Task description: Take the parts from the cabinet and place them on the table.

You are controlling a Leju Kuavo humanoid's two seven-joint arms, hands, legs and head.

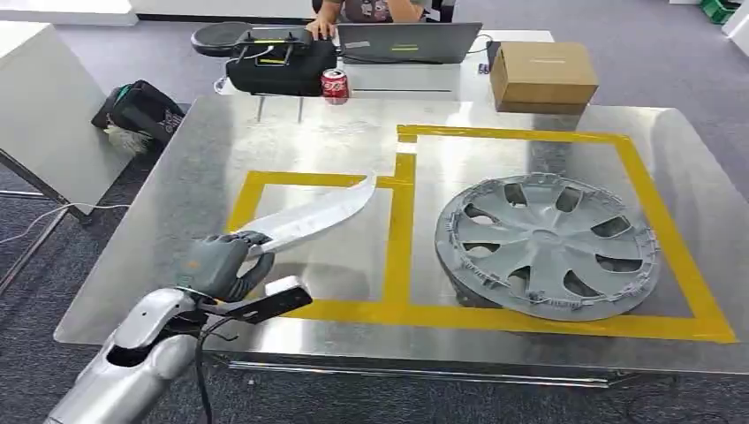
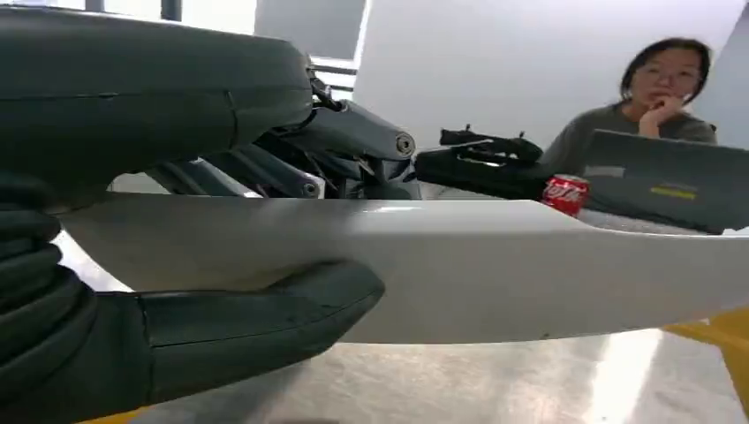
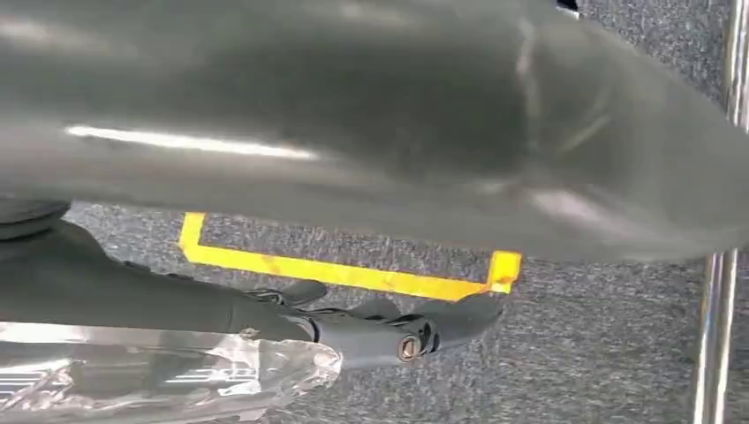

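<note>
Left hand holds a long silver trim piece over the taped table.

From where I stand, the left hand [image 1: 221, 263] has its dark fingers and thick thumb wrapped around one end of the curved silver part [image 1: 320, 215], which slants out above the left yellow-taped box on the metal table [image 1: 177, 190]. Whether its far tip touches the surface I cannot tell. A grey wheel cover [image 1: 548, 245] lies flat in the right taped box, well apart from the part. The right hand [image 3: 371, 327] hangs over grey carpet with a yellow tape mark; its fingers look extended with nothing between them. Beyond the table sit a red soda can [image 1: 335, 86], a cardboard box [image 1: 542, 75], and a person at a laptop [image 1: 408, 41].
</note>
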